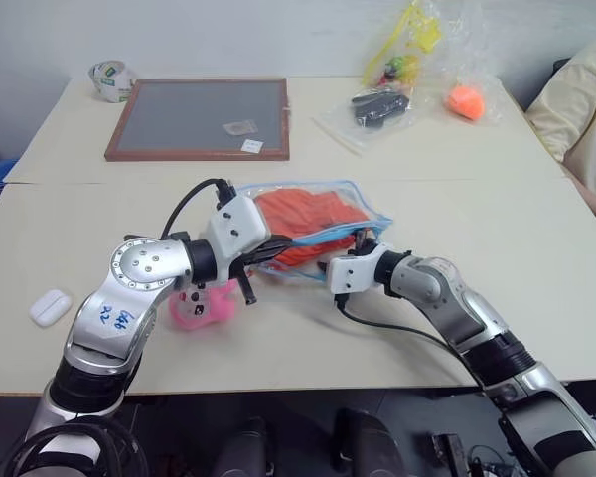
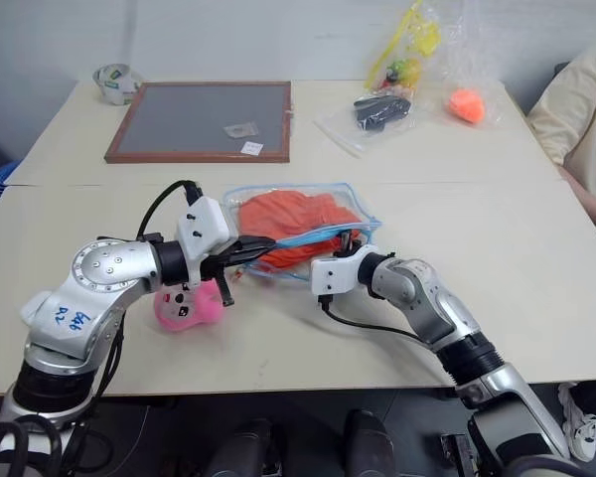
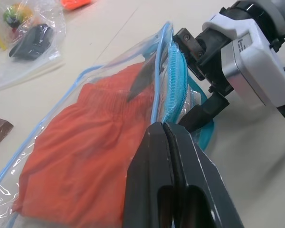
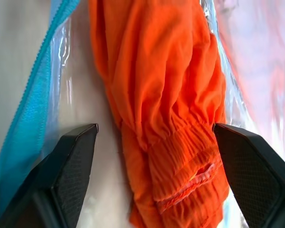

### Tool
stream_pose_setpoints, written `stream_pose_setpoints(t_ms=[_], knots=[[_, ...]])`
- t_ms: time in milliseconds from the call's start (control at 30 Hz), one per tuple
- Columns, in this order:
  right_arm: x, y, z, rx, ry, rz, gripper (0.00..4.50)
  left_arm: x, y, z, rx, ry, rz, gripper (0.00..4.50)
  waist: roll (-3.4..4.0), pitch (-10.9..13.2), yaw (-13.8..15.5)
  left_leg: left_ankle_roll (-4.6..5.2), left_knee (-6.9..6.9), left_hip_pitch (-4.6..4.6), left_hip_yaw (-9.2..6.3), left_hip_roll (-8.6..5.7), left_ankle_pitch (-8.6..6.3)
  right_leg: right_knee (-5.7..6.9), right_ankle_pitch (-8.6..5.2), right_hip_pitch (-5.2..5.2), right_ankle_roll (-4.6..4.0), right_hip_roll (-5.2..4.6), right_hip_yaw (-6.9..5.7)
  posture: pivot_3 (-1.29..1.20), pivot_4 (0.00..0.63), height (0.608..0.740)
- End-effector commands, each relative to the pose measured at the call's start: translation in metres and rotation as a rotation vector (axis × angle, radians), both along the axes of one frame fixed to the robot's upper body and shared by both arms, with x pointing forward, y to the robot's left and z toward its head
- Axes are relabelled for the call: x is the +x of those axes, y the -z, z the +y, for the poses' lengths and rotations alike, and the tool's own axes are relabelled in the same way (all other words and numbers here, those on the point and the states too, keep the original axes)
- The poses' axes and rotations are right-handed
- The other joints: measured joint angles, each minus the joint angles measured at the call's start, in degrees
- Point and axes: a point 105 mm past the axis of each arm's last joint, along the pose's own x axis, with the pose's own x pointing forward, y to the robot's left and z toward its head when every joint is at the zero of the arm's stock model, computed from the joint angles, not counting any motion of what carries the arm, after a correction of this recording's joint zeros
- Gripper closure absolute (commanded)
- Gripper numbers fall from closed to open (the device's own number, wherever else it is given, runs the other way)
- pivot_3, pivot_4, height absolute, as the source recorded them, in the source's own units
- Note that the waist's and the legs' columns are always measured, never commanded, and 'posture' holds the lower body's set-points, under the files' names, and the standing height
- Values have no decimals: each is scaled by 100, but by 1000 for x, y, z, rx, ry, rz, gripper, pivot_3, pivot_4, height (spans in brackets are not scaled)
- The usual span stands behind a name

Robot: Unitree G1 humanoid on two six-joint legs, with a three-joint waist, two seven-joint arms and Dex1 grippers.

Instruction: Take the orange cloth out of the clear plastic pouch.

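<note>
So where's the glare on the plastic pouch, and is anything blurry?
Left wrist view: white glints streak the clear plastic pouch. Right wrist view: glare beside the blue zipper; the orange cloth is sharp, with a blurred patch behind it. Left eye view: soft, even light.

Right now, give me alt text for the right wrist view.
The right gripper hangs open around a bright orange folded cloth inside the clear plastic pouch with light-blue zipper edging, one black finger on each side.

Light: you get even, bright indoor light across the table (image 1: 536,298).
Shadows: soft, short.
Glare: sheen on the pouch (image 3: 52,114).
Blur: your right wrist view's far edge is soft.
</note>
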Motion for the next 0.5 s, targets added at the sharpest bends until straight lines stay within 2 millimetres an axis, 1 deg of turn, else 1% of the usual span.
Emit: stream_pose_setpoints(t_ms=[33,100,200,333,433,500], knots=[[5,11,11,-102,-37,-56,416,-4,-16,-10,-27,36,-59,4500,0,0,-10,0,0,1,0,0,0,1,0,0,0,0,0,0,150,740],[11,15,14,-144,-41,-89,416,-3,-18,-11,-36,37,-62,4500,-2,-2,-8,-1,2,2,1,0,0,4,0,0,0,0,2,0,150,740],[27,18,21,-196,-26,-163,416,-2,-19,-12,-41,35,-66,4500,-5,-4,-41,-2,2,7,2,1,1,7,0,2,0,0,6,0,150,740],[40,21,28,-170,4,-166,416,-1,-20,-12,-44,29,-68,4500,-7,-5,-97,-7,2,9,-1,3,4,14,-2,3,-3,0,4,0,150,740],[40,26,31,-154,-6,-133,1002,0,-20,-10,-45,20,-70,4500,-8,-6,-132,-8,2,9,-3,3,4,16,-2,5,-4,0,3,0,150,740],[38,30,31,-159,-18,-118,1705,0,-20,-8,-41,14,-70,4500,-8,-6,-134,-8,2,10,-4,4,4,16,-2,4,-4,0,3,0,150,740]])
